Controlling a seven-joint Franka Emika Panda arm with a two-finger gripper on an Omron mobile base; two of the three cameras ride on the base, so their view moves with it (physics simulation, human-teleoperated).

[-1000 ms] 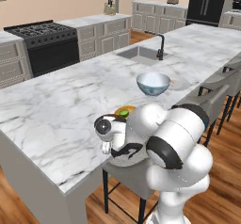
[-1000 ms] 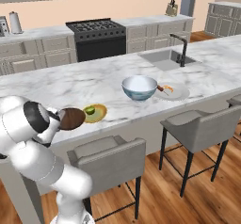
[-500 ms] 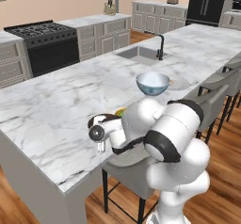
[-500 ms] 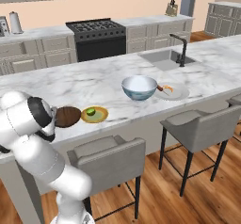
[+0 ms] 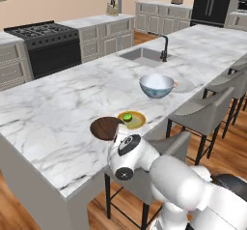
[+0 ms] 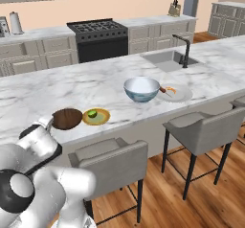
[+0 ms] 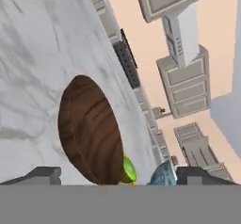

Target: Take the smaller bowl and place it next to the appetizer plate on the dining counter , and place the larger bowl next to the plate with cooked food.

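The smaller bowl point(image 5: 106, 127), dark brown wood, rests upright on the dining counter point(image 5: 58, 113), touching or nearly touching the left side of the yellow appetizer plate point(image 5: 132, 120). In the right base view the smaller bowl point(image 6: 67, 118) and the appetizer plate point(image 6: 96, 116) sit by the counter's front edge. My gripper point(image 7: 120, 175) is open, its tips wide apart on either side of the near rim of the smaller bowl point(image 7: 89, 129), holding nothing. The larger bowl point(image 5: 157, 86), white and blue, stands farther right beside the plate with cooked food point(image 5: 182, 85).
A sink with a black faucet point(image 5: 165, 49) is set into the counter beyond the bowls. Grey stools point(image 5: 200, 115) line the counter's near side. My white arm point(image 5: 132, 159) hangs just in front of the counter edge, below the brown bowl.
The gripper has gone from shut to open and let go of the brown bowl, which now lies on the counter left of the yellow plate. The hand has drawn back toward the counter edge.
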